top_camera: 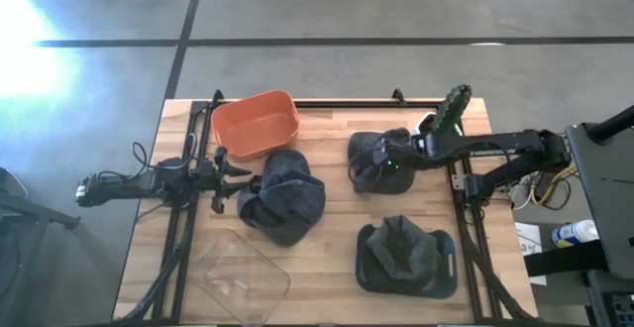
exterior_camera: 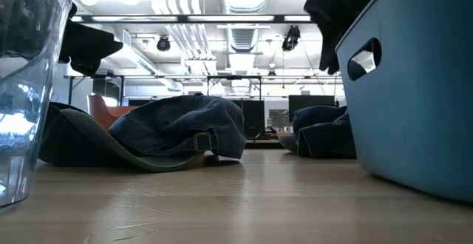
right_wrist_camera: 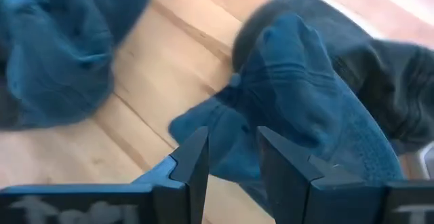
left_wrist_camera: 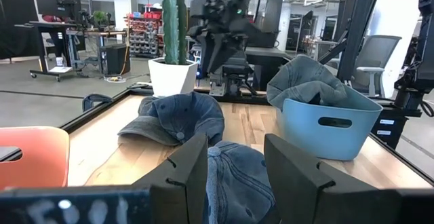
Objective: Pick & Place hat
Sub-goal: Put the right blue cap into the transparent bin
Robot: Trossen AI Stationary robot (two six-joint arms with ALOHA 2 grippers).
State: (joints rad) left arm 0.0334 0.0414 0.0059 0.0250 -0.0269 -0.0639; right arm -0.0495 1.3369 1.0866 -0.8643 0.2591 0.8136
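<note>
Three denim hats show. One lies crown-up mid-table (top_camera: 287,200) (exterior_camera: 177,129) (left_wrist_camera: 237,183), resting on its brim. My left gripper (top_camera: 241,177) (left_wrist_camera: 236,159) is open and level at that hat's left edge, raised off the table (exterior_camera: 89,44). A second hat (top_camera: 396,178) (left_wrist_camera: 176,115) (right_wrist_camera: 305,108) lies near the far right. My right gripper (top_camera: 369,159) (right_wrist_camera: 234,153) hovers open above it, well clear of the table (exterior_camera: 332,11). The third hat (top_camera: 401,248) (left_wrist_camera: 302,78) sits in a blue bin (top_camera: 448,268) (left_wrist_camera: 325,125).
An orange bin (top_camera: 256,124) stands at the far edge behind the middle hat. A clear plastic container (top_camera: 238,272) (exterior_camera: 22,89) sits near the front left. A potted cactus (top_camera: 451,109) (left_wrist_camera: 173,27) stands at the far right corner. Bare wood lies between the hats.
</note>
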